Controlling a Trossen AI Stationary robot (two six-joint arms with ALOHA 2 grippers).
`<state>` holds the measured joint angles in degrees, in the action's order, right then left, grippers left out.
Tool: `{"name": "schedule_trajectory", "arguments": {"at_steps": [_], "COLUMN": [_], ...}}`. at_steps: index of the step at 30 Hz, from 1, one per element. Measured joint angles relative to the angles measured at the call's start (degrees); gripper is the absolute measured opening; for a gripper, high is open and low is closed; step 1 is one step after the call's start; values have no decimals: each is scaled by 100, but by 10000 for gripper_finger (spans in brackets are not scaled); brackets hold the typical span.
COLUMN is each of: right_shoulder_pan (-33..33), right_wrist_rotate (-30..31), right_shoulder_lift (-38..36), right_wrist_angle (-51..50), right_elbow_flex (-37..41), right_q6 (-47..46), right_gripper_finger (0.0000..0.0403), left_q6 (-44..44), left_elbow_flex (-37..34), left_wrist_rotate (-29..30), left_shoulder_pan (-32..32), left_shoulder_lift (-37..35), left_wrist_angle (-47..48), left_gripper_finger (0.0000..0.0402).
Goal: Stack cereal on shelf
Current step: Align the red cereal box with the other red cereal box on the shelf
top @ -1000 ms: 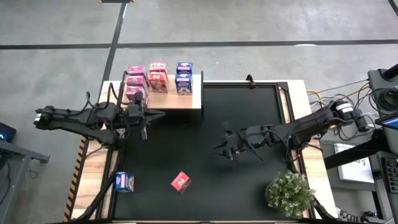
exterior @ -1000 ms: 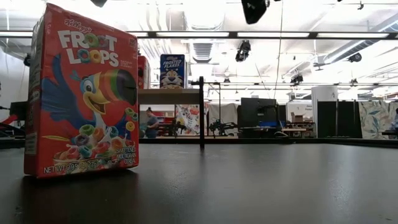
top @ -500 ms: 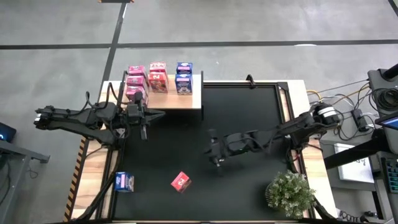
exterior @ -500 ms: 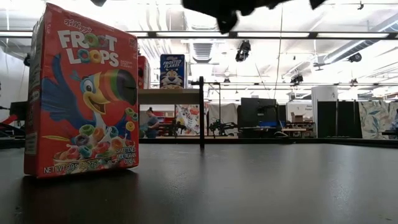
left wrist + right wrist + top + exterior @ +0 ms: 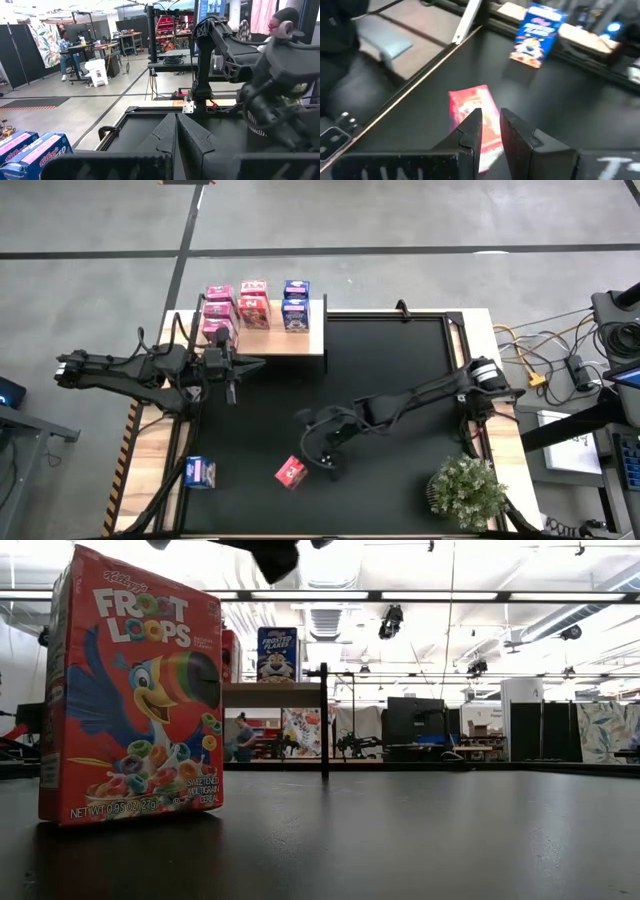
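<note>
Visible: left gripper [image 5: 232, 366] fingers, state unclear.
Right gripper [image 5: 322, 463]: narrow gap, empty, above red cereal box [image 5: 291, 472].

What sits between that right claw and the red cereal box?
Nothing visible. The right gripper hangs above the Froot Loops box, with only air between them. The blue Frosted Flakes box stands farther off.
</note>
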<state>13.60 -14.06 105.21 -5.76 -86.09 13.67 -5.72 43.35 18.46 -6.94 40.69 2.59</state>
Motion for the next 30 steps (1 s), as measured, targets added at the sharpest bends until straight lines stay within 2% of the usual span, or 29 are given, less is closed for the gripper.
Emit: {"name": "schedule_trajectory", "arguments": {"at_steps": [5,16,20,30], "right_shoulder_pan": [-1,-12,-12,-52], "right_wrist_rotate": [-158,-160,-158,-140], "right_shoulder_lift": [240,254,254,343], "right_wrist_angle": [-357,-339,-373,-527], "right_elbow_flex": [-337,-321,-284,-276], "right_q6": [100,-68,-282,-468], "right_gripper_finger": [59,68,114,281], "left_q6": [-2,-2,-2,0], "left_elbow_flex": [0,0,0,0], "left_wrist_rotate": [-1,0,0,0], "left_shoulder_pan": [0,0,0,0], "left_shoulder_lift": [-5,-27,-27,-29], "left_wrist_angle": [4,4,4,4], "left_gripper_finger": [0,0,0,0]}}
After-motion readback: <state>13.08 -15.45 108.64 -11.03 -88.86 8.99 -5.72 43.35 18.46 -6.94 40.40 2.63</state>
